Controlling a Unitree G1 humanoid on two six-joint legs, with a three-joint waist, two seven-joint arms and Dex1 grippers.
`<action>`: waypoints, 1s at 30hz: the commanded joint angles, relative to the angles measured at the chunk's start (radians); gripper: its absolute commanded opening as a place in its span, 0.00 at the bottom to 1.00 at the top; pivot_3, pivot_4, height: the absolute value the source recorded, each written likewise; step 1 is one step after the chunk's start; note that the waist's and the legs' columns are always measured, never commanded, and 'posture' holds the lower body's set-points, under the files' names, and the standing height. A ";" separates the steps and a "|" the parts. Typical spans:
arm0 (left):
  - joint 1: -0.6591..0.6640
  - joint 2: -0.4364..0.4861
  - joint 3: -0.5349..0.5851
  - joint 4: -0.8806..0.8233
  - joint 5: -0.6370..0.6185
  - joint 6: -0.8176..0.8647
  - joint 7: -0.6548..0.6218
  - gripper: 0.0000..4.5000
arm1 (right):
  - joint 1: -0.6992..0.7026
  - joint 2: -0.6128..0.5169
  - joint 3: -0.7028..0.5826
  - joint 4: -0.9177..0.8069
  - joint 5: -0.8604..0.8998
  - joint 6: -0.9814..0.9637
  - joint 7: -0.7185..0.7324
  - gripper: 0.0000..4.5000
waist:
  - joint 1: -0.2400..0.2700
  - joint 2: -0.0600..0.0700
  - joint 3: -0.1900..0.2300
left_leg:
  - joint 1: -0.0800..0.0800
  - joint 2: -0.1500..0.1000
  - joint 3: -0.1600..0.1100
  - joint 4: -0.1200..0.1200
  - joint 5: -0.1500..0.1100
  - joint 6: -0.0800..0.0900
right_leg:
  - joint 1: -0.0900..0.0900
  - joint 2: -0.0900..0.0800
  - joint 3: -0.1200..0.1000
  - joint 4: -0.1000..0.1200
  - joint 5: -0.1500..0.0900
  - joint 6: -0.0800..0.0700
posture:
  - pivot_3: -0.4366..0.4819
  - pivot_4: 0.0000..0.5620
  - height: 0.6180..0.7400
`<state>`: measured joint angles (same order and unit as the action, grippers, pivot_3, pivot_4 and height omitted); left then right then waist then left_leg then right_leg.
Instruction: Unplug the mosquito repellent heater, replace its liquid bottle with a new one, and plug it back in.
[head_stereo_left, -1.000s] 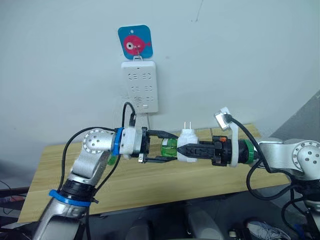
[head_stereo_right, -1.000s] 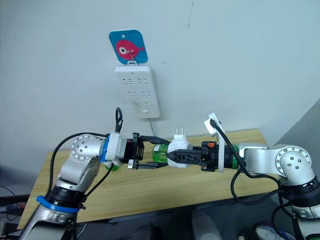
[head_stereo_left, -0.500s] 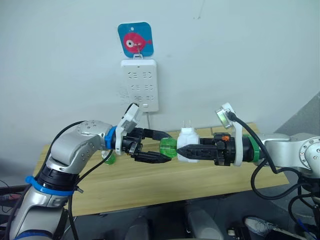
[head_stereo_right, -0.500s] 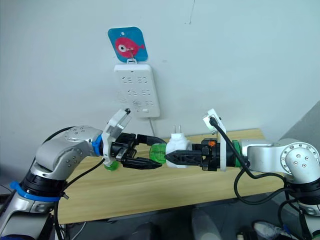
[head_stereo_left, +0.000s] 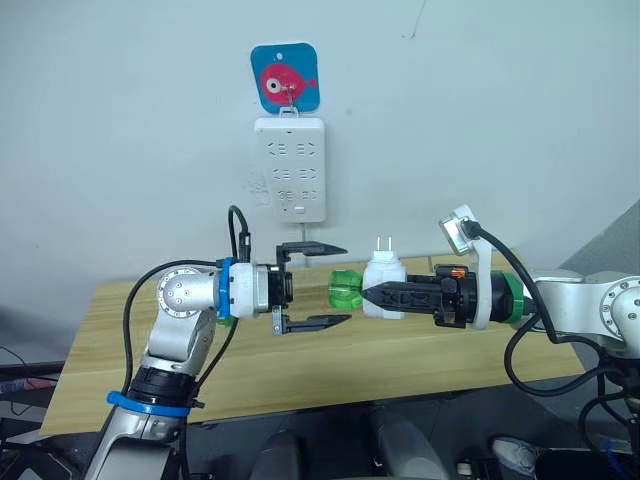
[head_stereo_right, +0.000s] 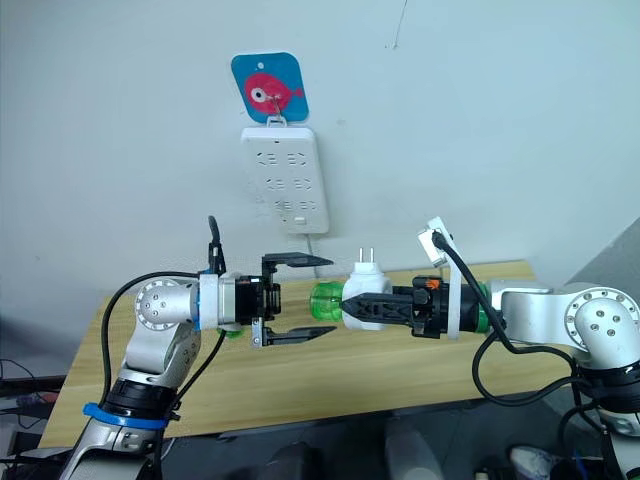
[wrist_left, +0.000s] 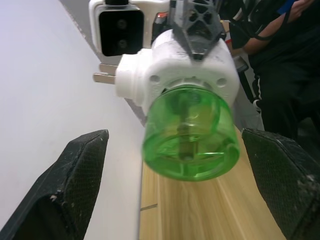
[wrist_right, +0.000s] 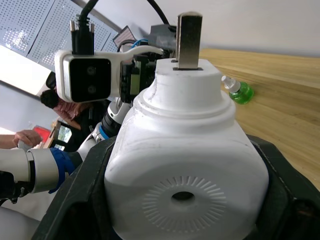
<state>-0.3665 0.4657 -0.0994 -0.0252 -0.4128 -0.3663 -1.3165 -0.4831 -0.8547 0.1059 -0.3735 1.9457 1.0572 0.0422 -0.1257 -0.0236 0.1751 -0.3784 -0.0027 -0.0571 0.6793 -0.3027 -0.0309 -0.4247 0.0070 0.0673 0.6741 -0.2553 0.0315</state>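
There is 1 mosquito repellent heater (head_stereo_left: 383, 288), 2 green liquid bottles and 1 white power strip (head_stereo_left: 291, 168) hanging on the wall beneath a blue fish hook plate (head_stereo_left: 285, 77). The heater is a small rounded white unit with 2 metal prongs pointing upward and a round vent hole ringed by fine ribs. It is held in the air above the desk (head_stereo_left: 300, 365), over its middle, pinched between the 2 fingers of the right gripper (head_stereo_left: 372, 291). 1 green bottle (head_stereo_left: 345, 289) is attached to the heater and sticks out toward the left gripper (head_stereo_left: 338, 284), whose 2 fingers are spread wide, 1 above and 1 below the bottle, apart from it. The second bottle (wrist_right: 238, 92) stands on the desk near its back edge.
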 joint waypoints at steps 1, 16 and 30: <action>-0.012 -0.007 -0.006 -0.001 0.001 -0.017 0.011 0.96 | -0.006 -0.004 -0.026 -0.022 0.027 -0.004 0.013 0.68 | 0.000 0.000 0.000 | 0.000 0.000 0.000 0.000 0.000 0.000 | 0.000 0.000 0.000 0.000 0.000 0.000 | 0.29 0.27 1.00; -0.219 0.302 -0.050 -0.176 -0.478 1.181 0.035 0.50 | -0.024 -0.054 -0.004 -0.065 0.026 0.036 0.038 0.68 | -0.011 -0.001 0.003 | -0.001 0.000 -0.005 0.001 0.000 0.000 | 0.000 0.004 -0.003 0.001 -0.003 0.005 | 0.32 0.28 1.00; -0.146 0.293 -0.048 -0.172 -0.267 0.883 -0.048 0.84 | 0.011 -0.032 0.006 -0.051 0.027 -0.026 0.049 0.68 | -0.004 0.002 0.009 | 0.000 0.000 -0.007 0.000 0.000 0.000 | -0.001 0.001 -0.003 0.001 -0.001 0.000 | 0.32 0.27 1.00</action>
<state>-0.5433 0.7821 -0.1673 -0.1736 -0.7656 0.6967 -1.3600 -0.4654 -0.8878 0.1396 -0.4050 1.9522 1.0448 0.0857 -0.1300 -0.0217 0.1836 -0.3787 -0.0026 -0.0633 0.6789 -0.3028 -0.0308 -0.4254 0.0068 0.0648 0.6754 -0.2558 0.0317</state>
